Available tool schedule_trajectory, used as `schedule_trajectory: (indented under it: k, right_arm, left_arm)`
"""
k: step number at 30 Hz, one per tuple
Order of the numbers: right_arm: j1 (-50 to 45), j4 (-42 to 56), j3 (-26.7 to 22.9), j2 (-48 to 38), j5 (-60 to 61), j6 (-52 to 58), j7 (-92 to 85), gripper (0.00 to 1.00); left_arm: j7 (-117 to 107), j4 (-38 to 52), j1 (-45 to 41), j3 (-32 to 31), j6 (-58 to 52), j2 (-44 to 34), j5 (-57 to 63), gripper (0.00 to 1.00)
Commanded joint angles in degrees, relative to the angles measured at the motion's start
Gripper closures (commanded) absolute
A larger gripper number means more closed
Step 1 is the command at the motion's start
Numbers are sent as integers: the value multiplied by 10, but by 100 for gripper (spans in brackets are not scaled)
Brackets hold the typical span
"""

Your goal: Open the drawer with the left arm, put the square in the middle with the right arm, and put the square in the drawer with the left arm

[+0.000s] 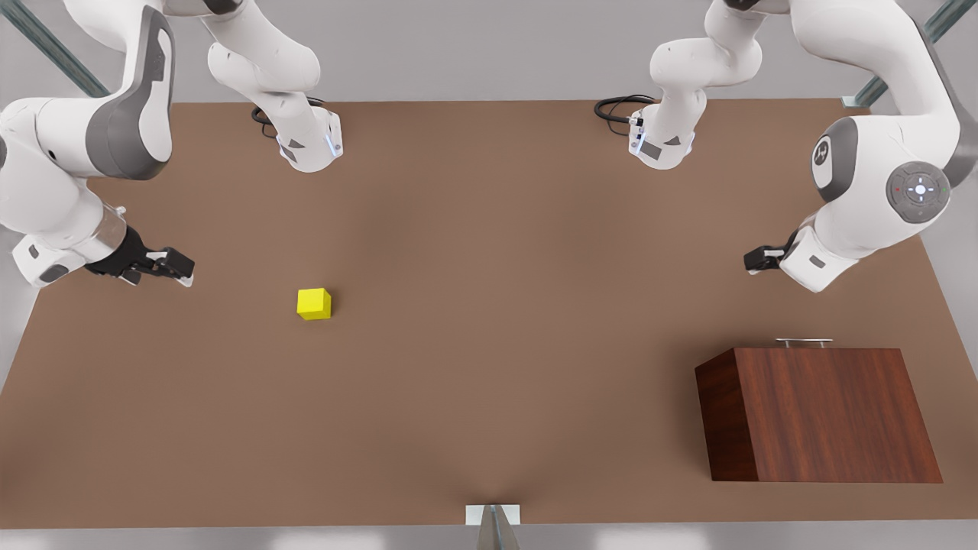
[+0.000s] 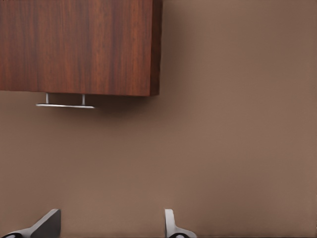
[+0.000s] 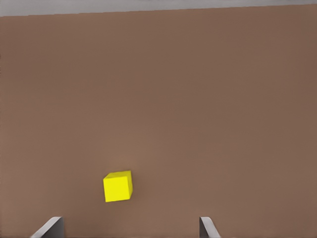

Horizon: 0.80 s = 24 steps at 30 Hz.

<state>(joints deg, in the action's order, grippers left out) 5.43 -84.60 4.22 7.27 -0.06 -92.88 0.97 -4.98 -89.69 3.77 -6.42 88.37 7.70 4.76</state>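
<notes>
The drawer [image 1: 804,345] is shut inside its brown box [image 1: 821,412], low on the front view's right, with only the silver handle [image 1: 804,341] poking out toward my arms. My left pincer [image 1: 755,260] hangs above it, fingers wide apart and holding nothing, ready to go down for that handle. The yellow square [image 1: 314,303] sits left of the middle on the table [image 1: 489,229]. My right pincer [image 1: 177,269] waits near it — open and empty too. I see no words or labels anywhere.
</notes>
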Motion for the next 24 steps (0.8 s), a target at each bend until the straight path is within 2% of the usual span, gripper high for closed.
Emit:
schedule_trajectory:
  k: [1,3,4,6,9,11,12,14,15,18,22,24]
  right_arm:
    - [3,5,0,1,6,1,0,0]
    - [3,20,0,14,7,5,0,0]
    - [2,22,0,16,7,5,3,0]
    - [-5,47,8,63,2,2,1,0]
    - [-15,34,29,116,19,-4,2,0]
    - [-20,-91,27,92,16,-109,3,0]
    - [-24,-144,27,63,16,-130,4,0]
    - [-44,-286,27,-6,16,-244,11,0]
    - [-48,-300,27,-10,15,-249,25,0]
    - [-89,-302,28,16,-2,-253,80,0]
    - [-82,-372,27,35,-10,-339,81,0]
    - [-81,-375,27,56,-10,-347,73,0]
  left_arm:
    - [-1,0,4,0,-1,1,-5,0]
    - [-15,-17,4,19,-32,15,-6,0]
    - [-115,-54,4,39,-8,8,-18,0]
    - [-447,-211,4,85,200,-45,-40,0]
    - [-601,-326,4,112,422,-48,-39,0]
    - [-614,-383,4,116,520,-54,-38,0]
    - [-614,-395,4,116,553,-51,-38,0]
    - [-614,-432,4,116,634,-50,-38,0]
    - [-614,-456,4,116,678,-48,-38,0]
    - [-613,-466,4,136,698,-48,-35,0]
    - [-614,-459,4,147,706,-38,-37,0]
    - [-609,-443,4,157,705,-24,-35,0]
